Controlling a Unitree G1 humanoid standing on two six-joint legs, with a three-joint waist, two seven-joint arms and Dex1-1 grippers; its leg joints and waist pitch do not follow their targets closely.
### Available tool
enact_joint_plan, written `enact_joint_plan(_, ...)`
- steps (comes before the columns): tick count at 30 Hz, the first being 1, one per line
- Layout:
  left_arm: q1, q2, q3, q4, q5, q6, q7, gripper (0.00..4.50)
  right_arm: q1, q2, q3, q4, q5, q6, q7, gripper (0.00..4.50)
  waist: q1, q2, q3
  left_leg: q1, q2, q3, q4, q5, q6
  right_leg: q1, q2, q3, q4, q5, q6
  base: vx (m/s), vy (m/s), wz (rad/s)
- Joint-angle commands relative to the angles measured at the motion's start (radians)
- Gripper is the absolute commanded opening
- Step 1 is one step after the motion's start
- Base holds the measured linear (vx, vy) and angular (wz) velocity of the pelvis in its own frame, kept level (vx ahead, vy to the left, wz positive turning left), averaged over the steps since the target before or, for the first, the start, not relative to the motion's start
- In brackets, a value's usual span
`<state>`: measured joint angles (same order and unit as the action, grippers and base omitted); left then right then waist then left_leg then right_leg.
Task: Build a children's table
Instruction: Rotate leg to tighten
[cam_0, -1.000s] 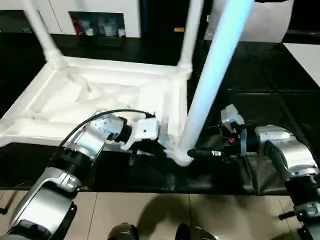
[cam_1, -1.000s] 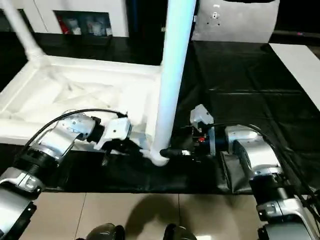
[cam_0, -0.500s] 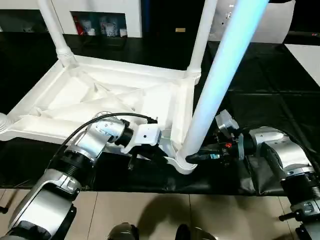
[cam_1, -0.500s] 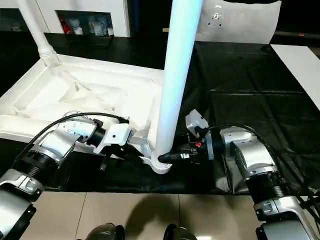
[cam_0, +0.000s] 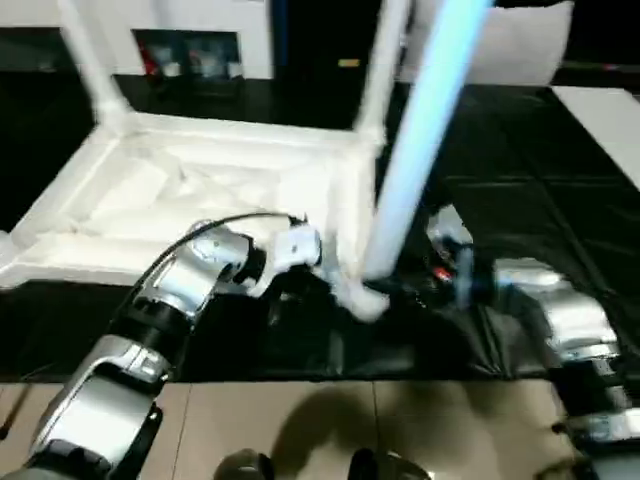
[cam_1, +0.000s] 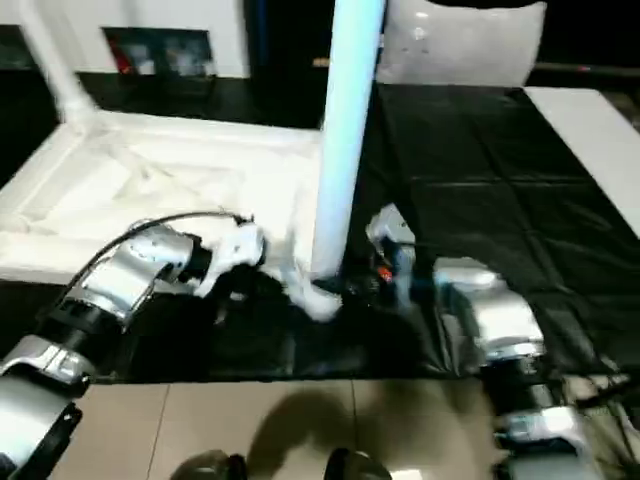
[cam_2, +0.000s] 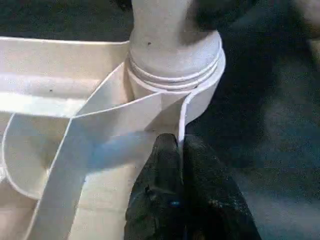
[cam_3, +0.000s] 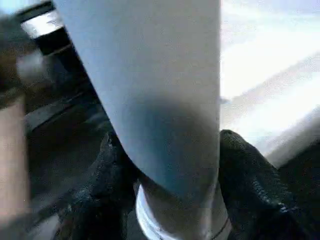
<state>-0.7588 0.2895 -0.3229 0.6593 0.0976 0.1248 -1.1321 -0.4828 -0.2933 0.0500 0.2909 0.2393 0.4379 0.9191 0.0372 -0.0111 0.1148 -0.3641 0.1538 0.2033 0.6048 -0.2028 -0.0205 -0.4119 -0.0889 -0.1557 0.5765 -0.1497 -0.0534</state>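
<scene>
- Black mat (cam_0: 560, 190) is covering the work surface, w/ tan floor (cam_0: 300, 430) nearer the robot and a white cabinet (cam_0: 190, 30) w/ glass doors at the back.
- Children's table top (cam_0: 200, 200) is lying upside down on the mat, ribbed underside facing up; two legs are already standing in the far corner sockets, e.g. far leg (cam_0: 375, 60).
- Left gripper (cam_2: 177, 150) is sitting at the near corner, fingers pressed together and pinching the thin upright rim (cam_2: 181, 120) of the top, just short of the round corner socket (cam_2: 175, 75).
- Right gripper (cam_3: 172, 200) is wrapping the near leg (cam_0: 420, 140) low down, right above the socket; black fingers (cam_3: 250, 190) are lying on either side of the tube, closed onto it.
- Near leg is rising from between the two grippers, tilted slightly, base already in the socket collar.
- Handling, as a judgement: thin moulded plastic, so light, fairly stiff but hollow; smooth tube is prob. slippery under the pads, and the long leg is acting as a lever, so a grip low near the collar looks best for pushing or twisting.
- Rim is thin and may flex; holding close to the socket, where the ribs meet, should be steadying the top best.
</scene>
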Motion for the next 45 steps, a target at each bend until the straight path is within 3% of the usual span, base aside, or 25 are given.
enact_joint_plan(1,-0.006,-0.082,-0.013,0.005,-0.016,0.059,0.083,0.00,-0.037,0.053,0.011,0.021,-0.013,0.053,-0.131,2.06,0.000,-0.018,-0.075,0.006,0.082,-0.057,-0.072,-0.161,0.040,0.065,-0.106,0.075,-0.102,-0.510,-0.065,0.000,0.000,0.00)
enact_joint_plan(5,-0.052,-0.169,0.035,0.057,-0.004,0.150,0.262,0.00,-0.064,0.169,-0.039,0.063,-0.088,0.095,-0.449,2.03,-0.024,-0.015,-0.079,0.003,0.074,-0.053,-0.067,-0.142,0.059,0.062,-0.101,0.077,-0.099,-0.451,-0.089,0.000,0.000,0.00)
enact_joint_plan(7,-0.075,-0.194,0.054,0.085,0.001,0.160,0.329,0.00,-0.076,0.219,-0.068,0.081,-0.092,0.083,-0.543,2.03,-0.025,-0.014,-0.080,0.003,0.072,-0.051,-0.066,-0.135,0.067,0.061,-0.100,0.077,-0.100,-0.444,-0.092,0.000,0.000,0.00)
enact_joint_plan(8,-0.083,-0.203,0.060,0.093,0.004,0.163,0.350,0.00,-0.079,0.235,-0.076,0.084,-0.100,0.061,-0.574,2.03,-0.022,-0.013,-0.085,0.001,0.074,-0.053,-0.066,-0.109,0.079,0.065,-0.101,0.078,-0.091,-0.390,-0.104,0.000,0.000,0.00)
enact_joint_plan(10,-0.091,-0.220,0.071,0.096,0.006,0.169,0.380,0.00,-0.081,0.254,-0.070,0.084,-0.121,0.019,-0.598,2.03,-0.021,-0.011,-0.089,-0.001,0.079,-0.052,-0.065,-0.082,0.095,0.065,-0.099,0.080,-0.080,-0.309,-0.125,0.000,0.000,0.00)
enact_joint_plan(12,-0.086,-0.221,0.071,0.085,0.009,0.156,0.382,0.00,-0.079,0.255,-0.069,0.076,-0.115,-0.013,-0.584,2.56,-0.019,-0.010,-0.089,-0.002,0.083,-0.052,-0.066,-0.066,0.123,0.067,-0.100,0.082,-0.069,-0.225,-0.161,0.000,0.000,0.00)
enact_joint_plan(16,-0.068,-0.199,0.054,0.065,0.016,0.115,0.350,0.00,-0.065,0.236,-0.069,0.046,-0.107,-0.024,-0.550,2.91,-0.019,-0.011,-0.086,-0.002,0.081,-0.050,-0.065,-0.097,0.130,0.071,-0.102,0.082,-0.076,-0.265,-0.160,0.000,0.000,0.00)
enact_joint_plan(25,-0.007,-0.085,0.003,0.029,0.031,-0.009,0.207,0.00,0.010,0.070,-0.040,0.007,-0.056,-0.116,-0.241,3.70,-0.006,-0.013,-0.086,-0.001,0.086,-0.048,-0.065,-0.101,0.140,0.072,-0.102,0.086,-0.072,-0.266,-0.151,0.000,0.000,0.00)
enact_joint_plan(27,0.010,-0.053,-0.014,0.017,0.027,-0.068,0.135,0.00,0.030,0.002,-0.022,0.000,-0.051,-0.143,-0.129,3.92,0.003,-0.015,-0.087,0.003,0.088,-0.048,-0.065,-0.119,0.127,0.070,-0.105,0.086,-0.079,-0.316,-0.139,0.000,0.000,0.00)
enact_joint_plan(32,0.056,0.030,-0.065,-0.035,0.004,-0.156,-0.050,0.00,0.052,-0.138,0.018,-0.005,-0.050,-0.204,0.069,4.33,0.012,-0.016,-0.090,0.003,0.090,-0.048,-0.066,-0.115,0.123,0.070,-0.105,0.087,-0.073,-0.310,-0.139,0.000,0.000,0.00)
enact_joint_plan(37,0.069,0.080,-0.093,-0.045,-0.001,-0.233,-0.157,0.00,0.057,-0.215,0.040,-0.010,-0.005,-0.225,0.265,4.33,0.021,-0.018,-0.090,0.006,0.091,-0.045,-0.065,-0.123,0.119,0.069,-0.103,0.086,-0.075,-0.328,-0.141,0.000,0.000,0.00)
enact_joint_plan(38,0.070,0.090,-0.099,-0.047,-0.002,-0.252,-0.183,0.00,0.057,-0.225,0.046,-0.013,0.007,-0.227,0.307,4.33,0.030,-0.016,-0.092,0.004,0.097,-0.045,-0.065,-0.114,0.127,0.070,-0.102,0.087,-0.070,-0.317,-0.139,0.000,0.000,0.00)
enact_joint_plan(42,0.071,0.100,-0.109,-0.061,-0.017,-0.282,-0.239,0.00,0.049,-0.241,0.076,-0.009,0.036,-0.223,0.395,3.99,0.036,-0.022,-0.095,0.006,0.096,-0.045,-0.065,-0.106,0.120,0.068,-0.104,0.086,-0.066,-0.300,-0.149,0.000,0.000,0.00)
enact_joint_plan(45,0.072,0.104,-0.115,-0.071,-0.024,-0.290,-0.264,0.00,0.043,-0.240,0.087,-0.003,0.044,-0.219,0.426,3.64,0.045,-0.020,-0.097,0.006,0.098,-0.044,-0.064,-0.097,0.120,0.068,-0.105,0.087,-0.066,-0.300,-0.148,0.000,0.000,0.00)
